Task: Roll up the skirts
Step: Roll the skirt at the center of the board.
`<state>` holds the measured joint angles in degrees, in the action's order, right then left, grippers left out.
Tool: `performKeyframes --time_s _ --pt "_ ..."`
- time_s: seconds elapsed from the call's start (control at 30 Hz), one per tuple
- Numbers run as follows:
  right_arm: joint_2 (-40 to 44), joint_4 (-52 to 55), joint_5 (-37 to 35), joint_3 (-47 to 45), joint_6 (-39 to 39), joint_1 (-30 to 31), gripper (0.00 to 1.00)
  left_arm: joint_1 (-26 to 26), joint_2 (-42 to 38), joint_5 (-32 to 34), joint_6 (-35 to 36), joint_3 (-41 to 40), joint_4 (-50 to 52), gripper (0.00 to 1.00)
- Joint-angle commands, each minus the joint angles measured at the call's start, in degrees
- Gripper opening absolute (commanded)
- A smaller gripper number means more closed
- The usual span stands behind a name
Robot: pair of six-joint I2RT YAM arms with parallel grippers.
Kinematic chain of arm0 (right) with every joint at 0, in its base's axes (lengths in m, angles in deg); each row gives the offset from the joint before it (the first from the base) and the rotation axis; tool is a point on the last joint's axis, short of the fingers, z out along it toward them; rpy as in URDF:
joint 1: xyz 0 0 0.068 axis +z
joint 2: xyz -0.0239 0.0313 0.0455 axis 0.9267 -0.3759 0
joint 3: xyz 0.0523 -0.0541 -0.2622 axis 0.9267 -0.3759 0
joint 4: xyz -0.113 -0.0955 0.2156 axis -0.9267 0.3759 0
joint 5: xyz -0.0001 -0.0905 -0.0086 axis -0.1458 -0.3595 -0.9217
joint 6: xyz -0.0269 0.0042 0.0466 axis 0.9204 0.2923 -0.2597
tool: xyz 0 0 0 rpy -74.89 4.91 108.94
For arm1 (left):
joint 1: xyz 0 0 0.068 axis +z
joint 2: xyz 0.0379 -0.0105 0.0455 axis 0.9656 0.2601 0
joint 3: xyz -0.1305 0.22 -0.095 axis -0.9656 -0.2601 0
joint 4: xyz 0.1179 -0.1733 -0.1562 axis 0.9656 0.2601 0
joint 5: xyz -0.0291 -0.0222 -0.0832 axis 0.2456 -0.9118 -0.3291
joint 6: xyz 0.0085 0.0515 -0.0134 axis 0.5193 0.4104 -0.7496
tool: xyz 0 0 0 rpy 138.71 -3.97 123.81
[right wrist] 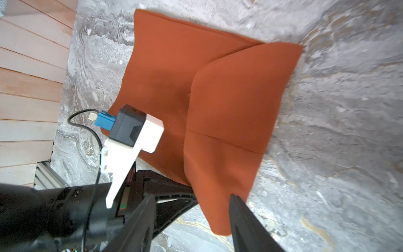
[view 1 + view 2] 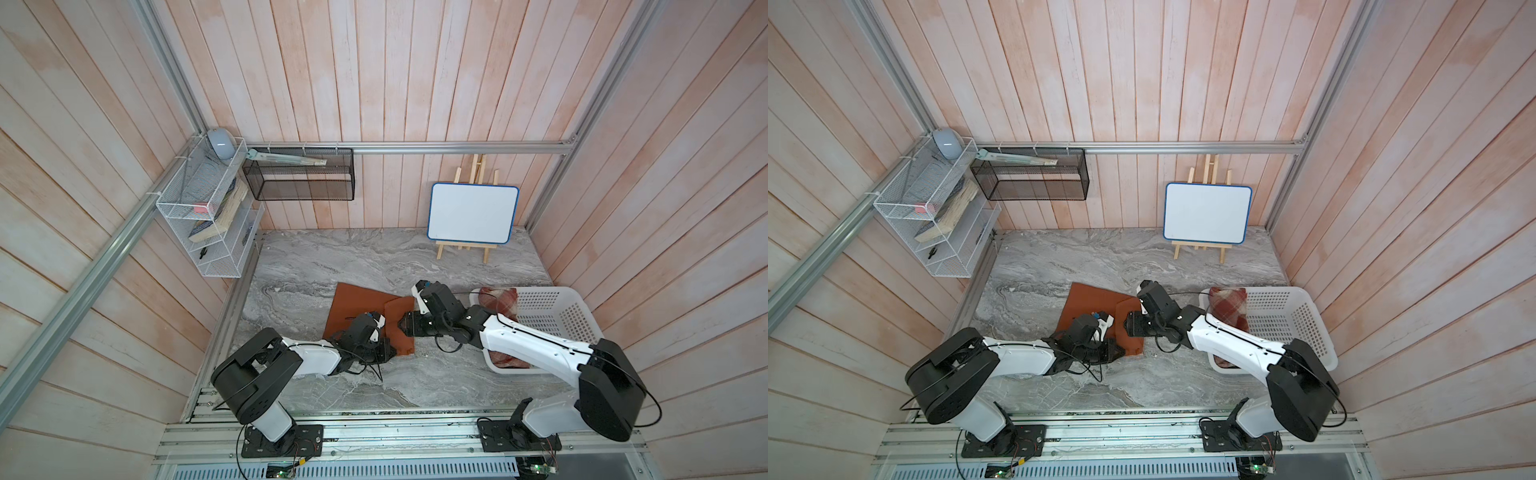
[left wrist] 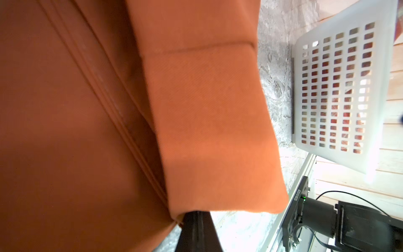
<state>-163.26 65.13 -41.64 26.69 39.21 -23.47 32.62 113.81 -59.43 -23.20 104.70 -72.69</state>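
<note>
Orange skirt point(image 2: 357, 303) at lower centre risked unfolding, we judged: right pincer point(image 2: 404, 324) stood spread, left pincer point(image 3: 197, 218) pinched its corner.

I see grey marble-look table point(image 2: 332, 257) in both top views. Orange skirt point(image 2: 357, 303) lies flat near middle, its right part folded back over itself. White basket point(image 2: 573, 328) sits at table's right edge, apart from skirt, bare marble between them. Wooden easel point(image 2: 441, 249) with whiteboard point(image 2: 471, 214) stands at back right, well apart from both.
</note>
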Motion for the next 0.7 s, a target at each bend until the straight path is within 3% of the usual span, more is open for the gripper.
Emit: performKeyframes --time_s 0.0,0.1,0.23,0.67 --pt "-0.19 -3.06 2.15 -5.99 2.16 -5.04 0.61 1.86 2.09 2.42 -0.76 -2.01 4.49 0.02" --pt "-3.12 -7.31 2.99 -6.92 5.25 -6.50 0.66 2.63 1.76 2.09 -0.42 -2.41 4.77 0.02" --pt "-10.29 -12.85 11.64 -6.57 7.30 -7.14 0.66 3.44 1.71 1.28 -0.20 -2.68 4.53 0.01" --pt "-20.71 -33.84 23.65 -11.97 3.25 -7.91 0.65 3.65 4.01 -2.23 0.69 -2.92 1.58 0.01"
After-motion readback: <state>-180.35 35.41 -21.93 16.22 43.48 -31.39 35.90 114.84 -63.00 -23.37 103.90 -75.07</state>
